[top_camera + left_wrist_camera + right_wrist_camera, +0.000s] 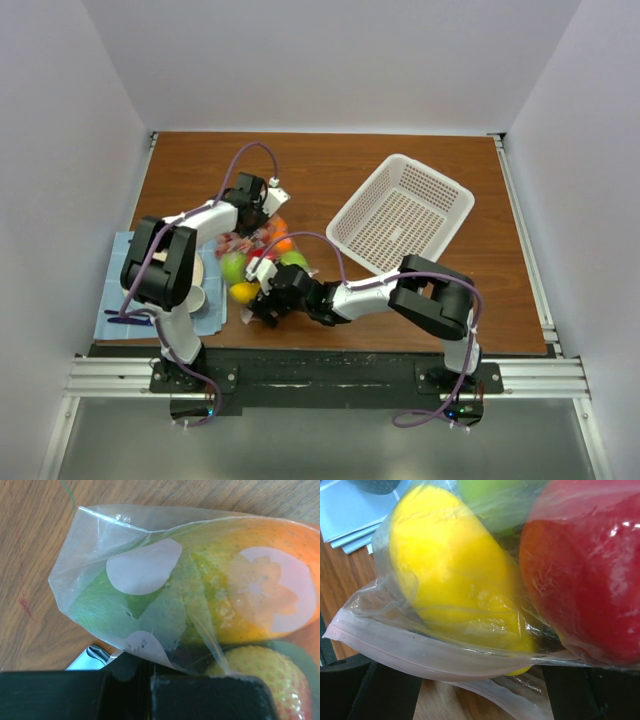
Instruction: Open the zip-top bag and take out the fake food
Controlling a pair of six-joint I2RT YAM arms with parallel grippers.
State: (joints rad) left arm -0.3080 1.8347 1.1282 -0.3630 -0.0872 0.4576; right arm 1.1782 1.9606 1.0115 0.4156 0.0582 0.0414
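Clear plastic zip-top bag [258, 252] lies on the left half of a wooden table [330, 170], packed with fake food [233, 268]. The left gripper [262, 212] has its fingers pinched together on the bag's far corner. The right gripper [258, 305] has its fingers wide apart at the near end, with the zip strip lying between them.

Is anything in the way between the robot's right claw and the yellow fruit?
Yes. The zip-top bag wraps the yellow fruit, so clear plastic lies between it and the open right gripper. The bag's zip strip runs across in front of the fingers; I cannot tell if it is unzipped.
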